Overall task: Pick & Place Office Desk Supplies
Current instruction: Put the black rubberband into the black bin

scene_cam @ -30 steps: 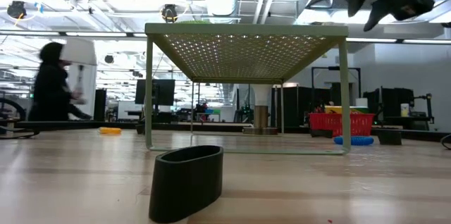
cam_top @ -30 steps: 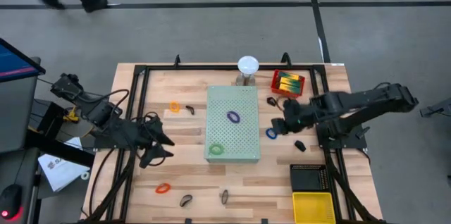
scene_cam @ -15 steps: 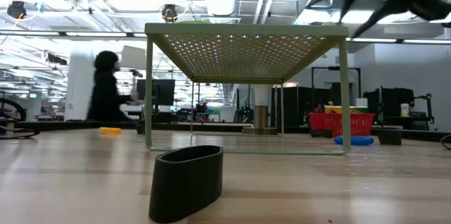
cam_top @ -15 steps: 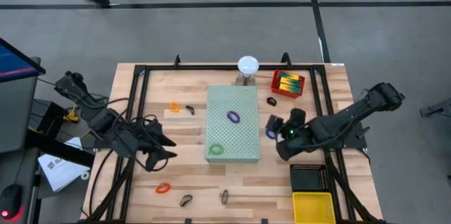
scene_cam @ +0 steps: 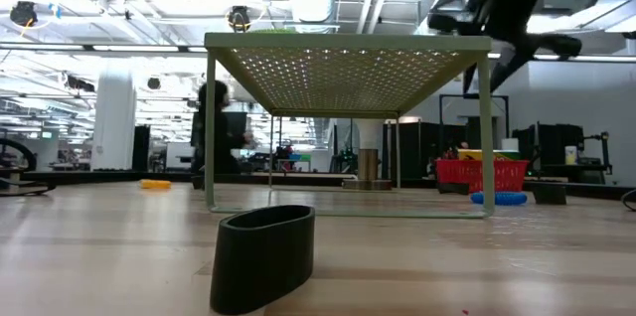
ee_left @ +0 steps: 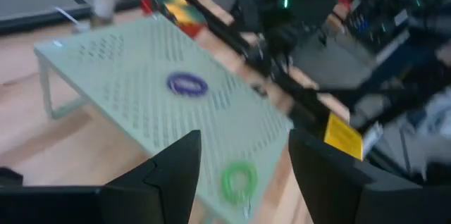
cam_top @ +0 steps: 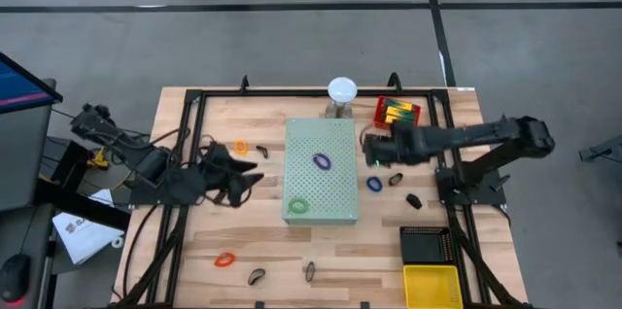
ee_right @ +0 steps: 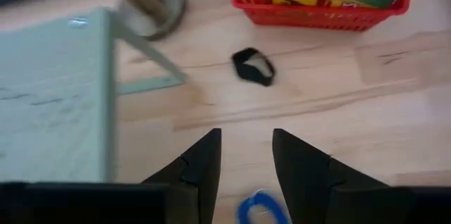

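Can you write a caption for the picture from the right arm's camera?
Open right gripper above the wooden table, near a black clip, a blue loop and a red basket.

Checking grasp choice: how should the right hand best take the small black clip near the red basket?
Probably from straight above, pinching across the black clip at its narrow waist. It lies flat on bare wood, clear of the red basket, and the right hand is open near it.

Left gripper (cam_top: 255, 175) hangs over the table's left side, fingers spread; right gripper (cam_top: 369, 151) reaches in from the right, fingers parted.
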